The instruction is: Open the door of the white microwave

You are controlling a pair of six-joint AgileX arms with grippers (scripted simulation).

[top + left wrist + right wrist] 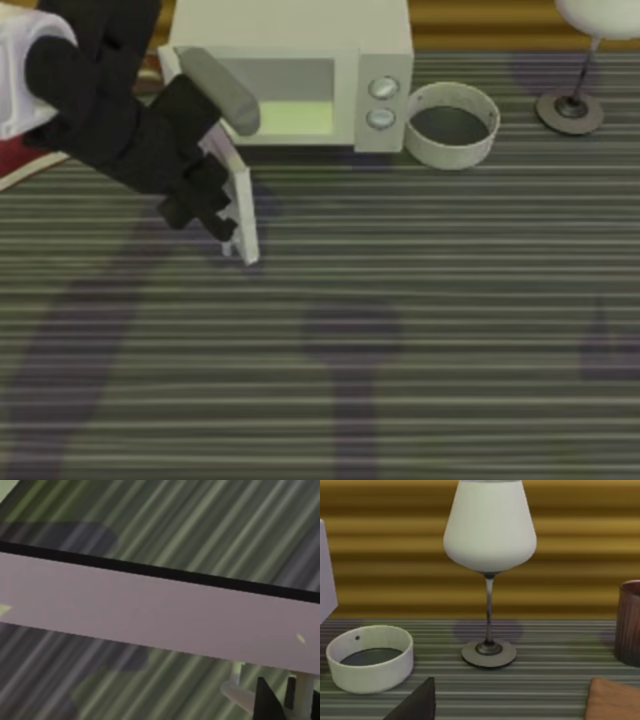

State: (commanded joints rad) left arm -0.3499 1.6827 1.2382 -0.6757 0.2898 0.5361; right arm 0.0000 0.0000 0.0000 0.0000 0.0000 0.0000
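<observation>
Microwave: the boxy off-white microwave (300, 40) with two round grey knobs stands at the far edge of the striped grey table (420, 330), left of centre, its pale yellowish-green cavity exposed.
Door: the flat off-white door panel (243, 215) hangs swung wide open, hinged at the oven's left side, its free edge out toward the table's near side.
Left gripper: the black left gripper (226, 222) sits at the door's free edge, its fingers closed on the thin handle there.
Right gripper: not seen from above; whether its fingers are apart or together cannot be told.
Nearby: a round white ring-shaped bowl (452, 124) just right of the oven; a white-shaded lamp on a thin stem (489, 540) farther right.
</observation>
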